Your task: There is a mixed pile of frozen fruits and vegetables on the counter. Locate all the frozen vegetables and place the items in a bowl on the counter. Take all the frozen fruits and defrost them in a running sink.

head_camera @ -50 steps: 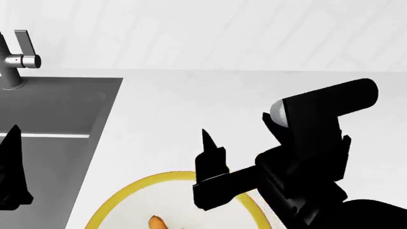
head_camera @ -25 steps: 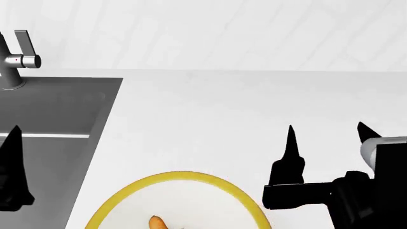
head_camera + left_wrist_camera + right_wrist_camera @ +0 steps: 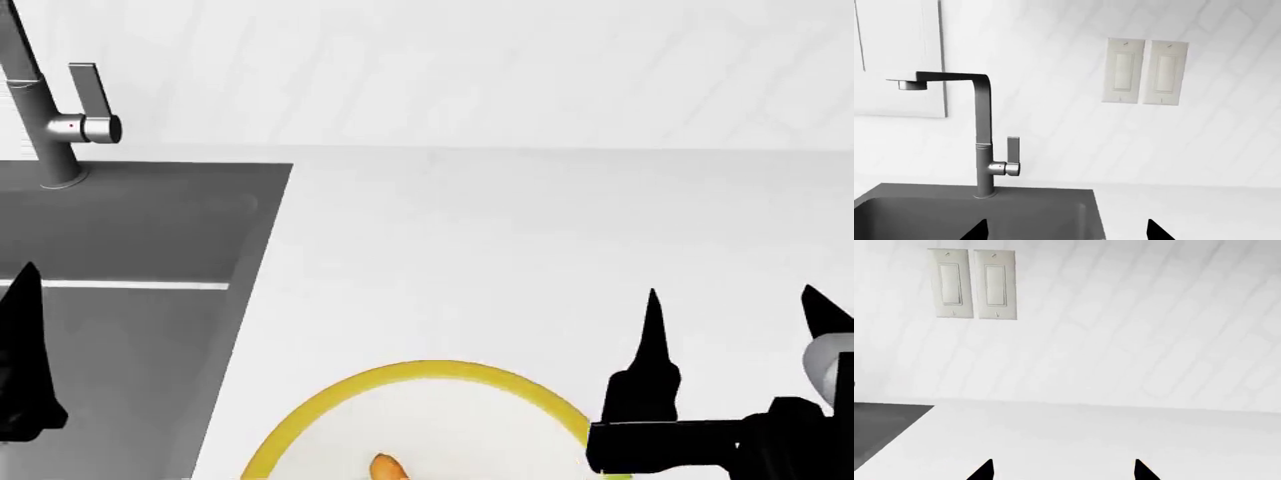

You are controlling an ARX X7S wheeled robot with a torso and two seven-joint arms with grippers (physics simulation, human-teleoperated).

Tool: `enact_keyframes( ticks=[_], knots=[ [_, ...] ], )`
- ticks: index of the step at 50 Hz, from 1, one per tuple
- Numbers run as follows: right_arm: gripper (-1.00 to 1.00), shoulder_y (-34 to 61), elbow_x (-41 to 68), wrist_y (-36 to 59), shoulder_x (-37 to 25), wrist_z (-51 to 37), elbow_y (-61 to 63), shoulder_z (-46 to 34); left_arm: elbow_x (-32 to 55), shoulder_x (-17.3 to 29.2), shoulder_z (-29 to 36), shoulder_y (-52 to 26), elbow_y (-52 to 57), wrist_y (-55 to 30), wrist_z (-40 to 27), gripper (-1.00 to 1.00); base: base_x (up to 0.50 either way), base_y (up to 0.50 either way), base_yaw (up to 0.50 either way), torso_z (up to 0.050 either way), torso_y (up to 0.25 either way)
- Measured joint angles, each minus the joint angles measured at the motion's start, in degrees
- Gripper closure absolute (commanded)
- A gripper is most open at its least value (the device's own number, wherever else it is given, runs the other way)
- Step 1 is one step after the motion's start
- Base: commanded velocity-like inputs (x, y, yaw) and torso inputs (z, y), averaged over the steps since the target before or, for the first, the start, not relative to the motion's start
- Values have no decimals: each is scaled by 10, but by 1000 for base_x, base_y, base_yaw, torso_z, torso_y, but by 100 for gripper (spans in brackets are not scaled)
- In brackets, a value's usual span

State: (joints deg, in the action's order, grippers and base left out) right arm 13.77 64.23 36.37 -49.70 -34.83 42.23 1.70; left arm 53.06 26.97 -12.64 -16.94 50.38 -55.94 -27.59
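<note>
right gripper [image 3: 731, 310] (jaws apart) beside the bowl [image 3: 441, 372], sink [image 3: 147, 230] at left

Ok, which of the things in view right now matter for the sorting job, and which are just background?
Part of the job:
- the bowl, yellow rim, with an orange item in it
- the sink and its faucet
- the counter
- right gripper, jaws apart, empty

Just there:
- wall switches
- tiled wall

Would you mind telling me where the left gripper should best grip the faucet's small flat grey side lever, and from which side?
Grip the flat grey side lever near its free upper end, coming from the front over the dark grey sink. It stands upright as a thin blade beside the square faucet post, so the fingers should close across its flat faces.
</note>
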Motion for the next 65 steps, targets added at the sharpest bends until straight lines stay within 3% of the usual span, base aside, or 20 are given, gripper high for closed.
enact_keyframes(
  ticks=[65],
  knots=[
    [-100,3,-10,-14,10,4,13,-12,1,19,7,10,-7,22,-5,-100,7,486,0,0,0]
  ],
)
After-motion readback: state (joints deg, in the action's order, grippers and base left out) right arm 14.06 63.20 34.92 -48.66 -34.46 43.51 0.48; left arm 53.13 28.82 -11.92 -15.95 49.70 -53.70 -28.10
